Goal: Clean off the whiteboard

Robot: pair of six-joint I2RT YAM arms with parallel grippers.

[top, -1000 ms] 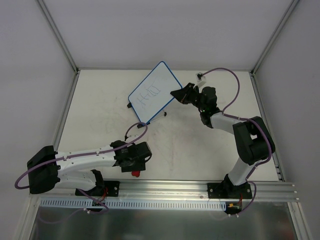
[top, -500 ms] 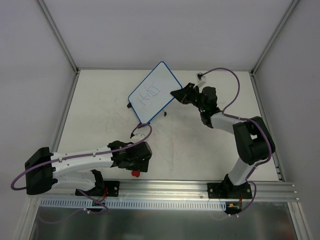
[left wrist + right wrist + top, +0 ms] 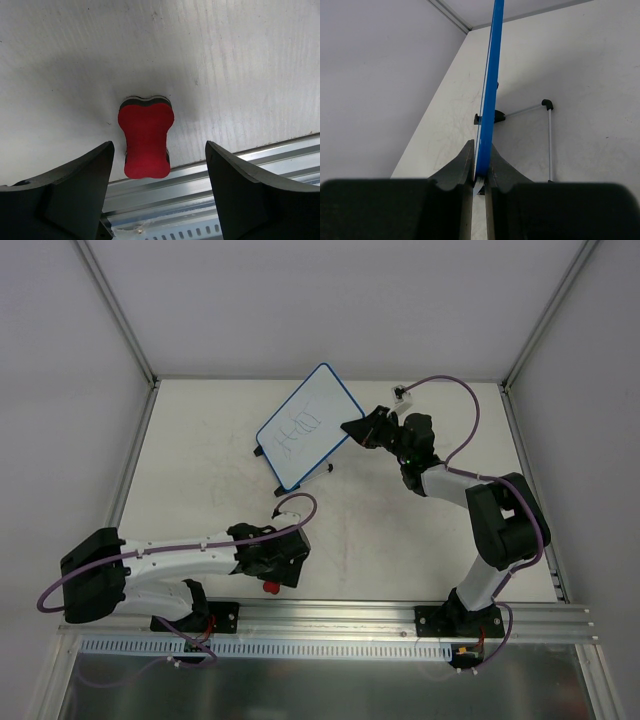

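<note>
The whiteboard (image 3: 308,425), white with a thin blue frame and faint blue scribbles, stands tilted at the table's far middle. My right gripper (image 3: 352,427) is shut on its right edge; in the right wrist view the blue frame (image 3: 490,90) runs edge-on between my jaws (image 3: 480,170). The red bone-shaped eraser (image 3: 145,141) lies flat on the table by the near rail, and shows in the top view (image 3: 271,587) too. My left gripper (image 3: 157,170) is open above it, jaws to either side and not touching it.
The board's wire stand with black feet (image 3: 547,104) rests on the table behind the board. An aluminium rail (image 3: 350,618) runs along the near edge, right beside the eraser. Grey walls enclose the table on three sides.
My left arm has shifted a little to the right and nearer over the eraser. The right arm and the whiteboard have not moved.
</note>
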